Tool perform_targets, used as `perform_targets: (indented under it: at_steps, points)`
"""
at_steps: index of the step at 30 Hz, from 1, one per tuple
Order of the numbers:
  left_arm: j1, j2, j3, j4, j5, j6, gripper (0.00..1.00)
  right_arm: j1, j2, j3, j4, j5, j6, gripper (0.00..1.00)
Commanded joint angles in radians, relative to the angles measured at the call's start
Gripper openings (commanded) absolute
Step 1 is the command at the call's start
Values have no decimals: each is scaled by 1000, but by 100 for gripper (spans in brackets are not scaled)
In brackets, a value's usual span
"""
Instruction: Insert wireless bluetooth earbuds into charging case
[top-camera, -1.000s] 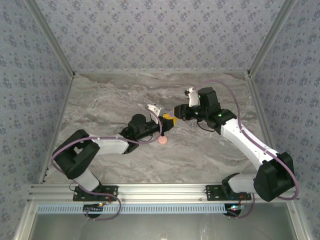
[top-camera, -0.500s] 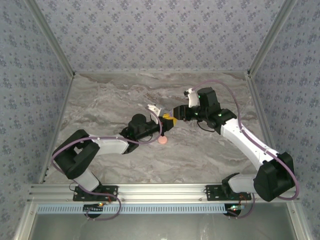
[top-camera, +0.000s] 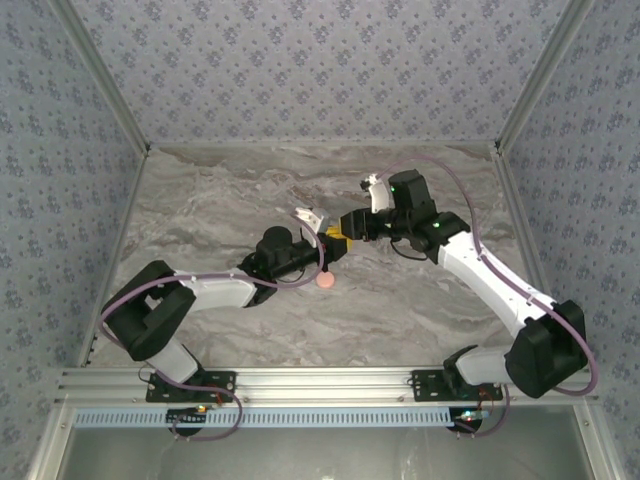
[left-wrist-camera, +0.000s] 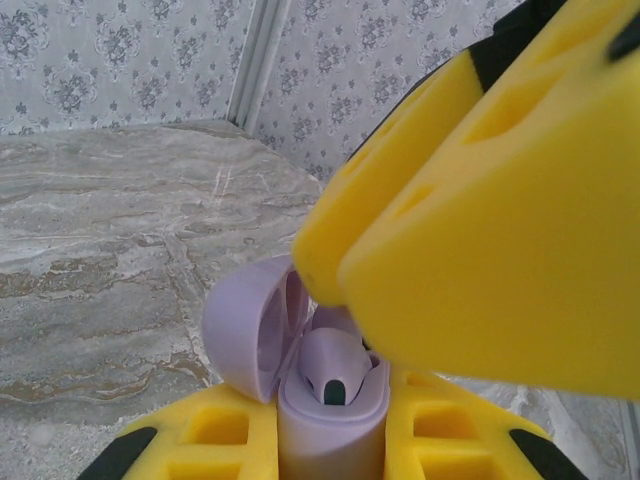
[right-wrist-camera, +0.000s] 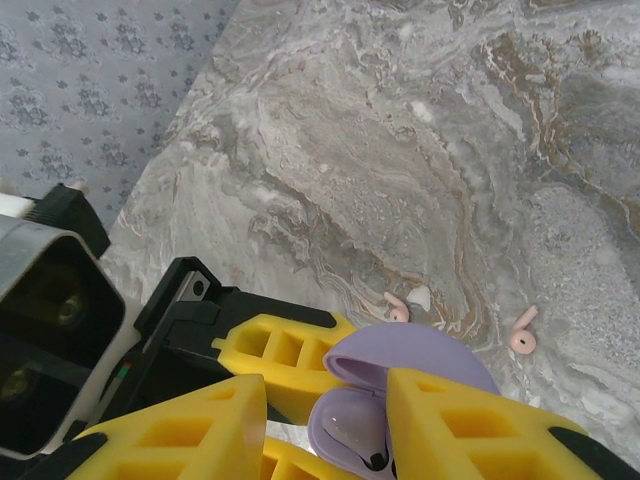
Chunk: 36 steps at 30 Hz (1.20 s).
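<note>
While the left arm reaches from the near left corner toward the middle of the marble table (top-camera: 230, 200), the left gripper (top-camera: 326, 244) is closed on a lilac charging case (left-wrist-camera: 330, 430). Its two yellow fingers (left-wrist-camera: 215, 440) press the body of the case from both sides. The case stands upright between them, above the table. Its round lid (left-wrist-camera: 245, 325) is open and leans back to the left in the left wrist view. One lilac earbud (left-wrist-camera: 330, 365) sits inside the case, with its dark tip pointing up toward the camera.

Just in front of the left gripper, a round pink case (top-camera: 325, 281) lies flat on the table, and neither arm touches it.

Further right, the right gripper (right-wrist-camera: 325, 395) meets the left one over the lilac case. Its yellow fingers (right-wrist-camera: 470, 425) stand apart, one on each side of the open case, and they hold nothing. In the left wrist view one fingertip is very close to the earbud and the lid, but I cannot tell if it touches them.

On the table beyond the grippers lie two small pink earbuds, one (right-wrist-camera: 397, 307) near the case lid and one (right-wrist-camera: 523, 337) further right, well apart from each other.
</note>
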Motion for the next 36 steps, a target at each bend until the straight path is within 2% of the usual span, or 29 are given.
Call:
perform_targets:
  at_steps: [1,8,11,15,19,25,30,36]
  points:
    - [-4,-43,30,9,25,29,10,9,15,36,-42,-3,-25,39]
    - [-2,-56,31,-50,-4,54,10,15,-1,52,-57,27,-33,43]
    - [-3,-71,30,-106,-4,95,9,9,-32,65,-89,95,-44,44]
    - [11,-105,16,-151,11,132,9,-45,-63,73,-126,125,-52,44]
    - [43,-155,0,-172,82,153,9,-107,-45,85,-190,119,-73,43]
    - [94,-231,-4,-169,231,162,9,-172,49,85,-241,-5,-111,30]
    - [110,-254,1,-114,345,126,8,-179,93,67,-159,-136,-98,17]
    - [111,-234,5,-75,394,88,8,-174,108,42,-52,-269,-58,13]
